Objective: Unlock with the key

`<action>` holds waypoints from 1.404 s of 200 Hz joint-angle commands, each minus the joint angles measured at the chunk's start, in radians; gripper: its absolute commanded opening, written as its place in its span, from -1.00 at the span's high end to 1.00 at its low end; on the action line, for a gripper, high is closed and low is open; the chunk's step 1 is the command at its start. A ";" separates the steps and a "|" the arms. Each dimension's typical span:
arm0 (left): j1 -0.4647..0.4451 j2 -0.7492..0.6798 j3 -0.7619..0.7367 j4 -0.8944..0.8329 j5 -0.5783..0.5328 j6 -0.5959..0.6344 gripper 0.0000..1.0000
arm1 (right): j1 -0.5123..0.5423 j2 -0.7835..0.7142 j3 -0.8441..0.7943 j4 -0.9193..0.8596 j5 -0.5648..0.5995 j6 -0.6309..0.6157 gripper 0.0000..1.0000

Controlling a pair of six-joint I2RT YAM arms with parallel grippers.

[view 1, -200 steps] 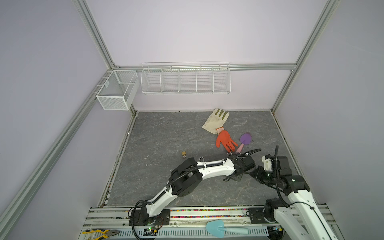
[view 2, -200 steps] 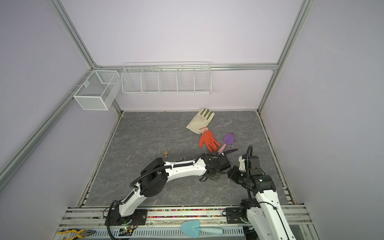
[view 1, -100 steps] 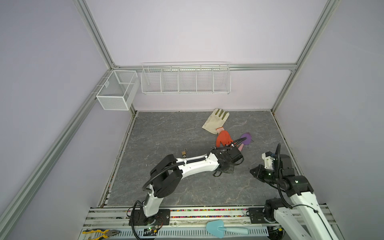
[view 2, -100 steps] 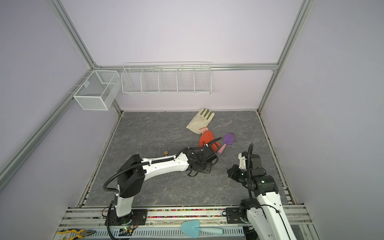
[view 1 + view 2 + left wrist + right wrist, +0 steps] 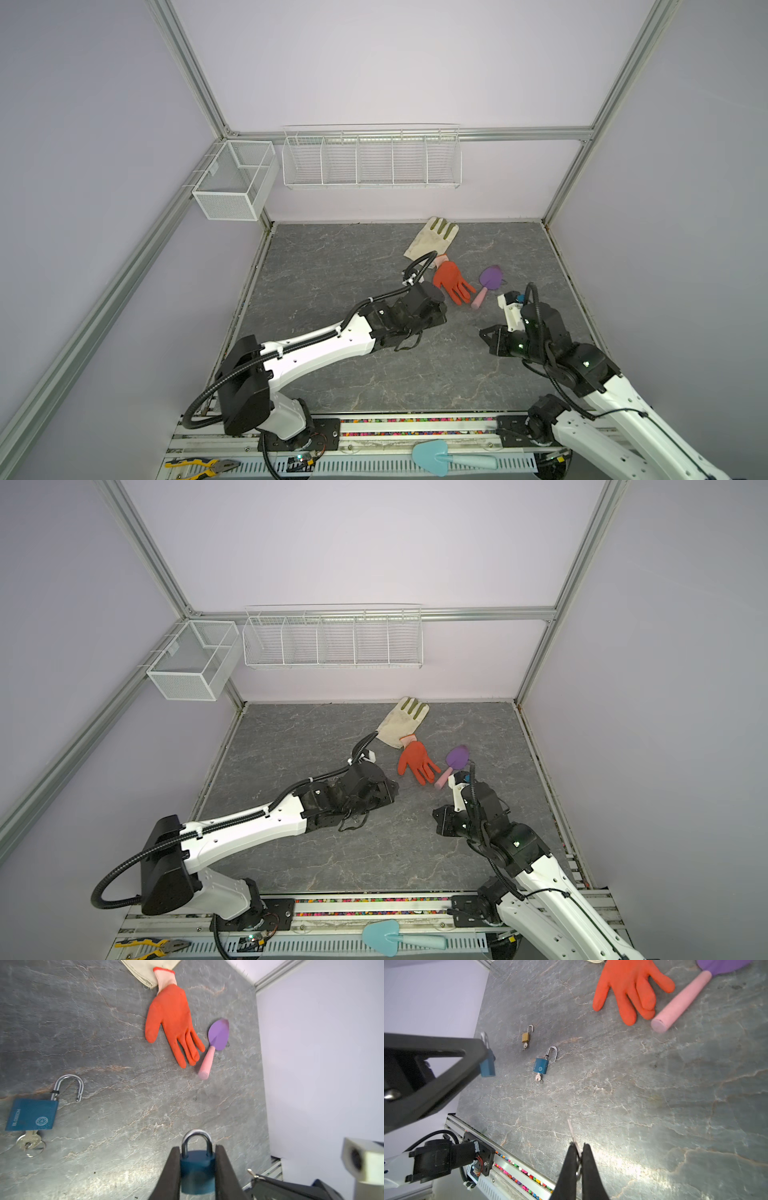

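Note:
My left gripper [image 5: 197,1148] is shut on a blue padlock [image 5: 197,1167] by its body, and the steel shackle is closed and points away from the wrist. In both top views this gripper [image 5: 438,318] [image 5: 390,793] hangs over the middle of the table. My right gripper [image 5: 579,1146] is shut on a small silver key [image 5: 572,1130] whose blade sticks out past the tips. It sits a short way right of the left gripper [image 5: 484,334] [image 5: 436,814], apart from the padlock [image 5: 487,1066]. The key tip [image 5: 251,1173] shows in the left wrist view.
On the table lie a blue padlock [image 5: 540,1066] and a brass padlock [image 5: 526,1037], each with its shackle open and a key in it. An orange glove [image 5: 453,282], a cream glove [image 5: 432,239] and a purple trowel [image 5: 488,282] lie behind. Wire baskets [image 5: 370,160] hang on the back wall.
My left arm has swung left with the padlock, away from the right gripper it stood close to. The right gripper has shifted slightly left with the key in it.

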 commanded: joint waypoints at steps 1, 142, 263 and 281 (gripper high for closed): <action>0.010 -0.052 -0.027 0.102 -0.089 -0.140 1.00 | 0.098 0.015 0.028 0.139 0.141 0.011 0.86; -0.010 -0.105 -0.064 0.154 -0.207 -0.326 1.00 | 0.437 0.162 0.052 0.456 0.522 -0.052 0.86; -0.028 -0.116 -0.064 0.149 -0.248 -0.359 1.00 | 0.441 0.225 0.047 0.591 0.526 -0.081 0.86; -0.029 -0.115 -0.062 0.154 -0.246 -0.359 1.00 | 0.444 0.229 0.050 0.600 0.528 -0.083 0.86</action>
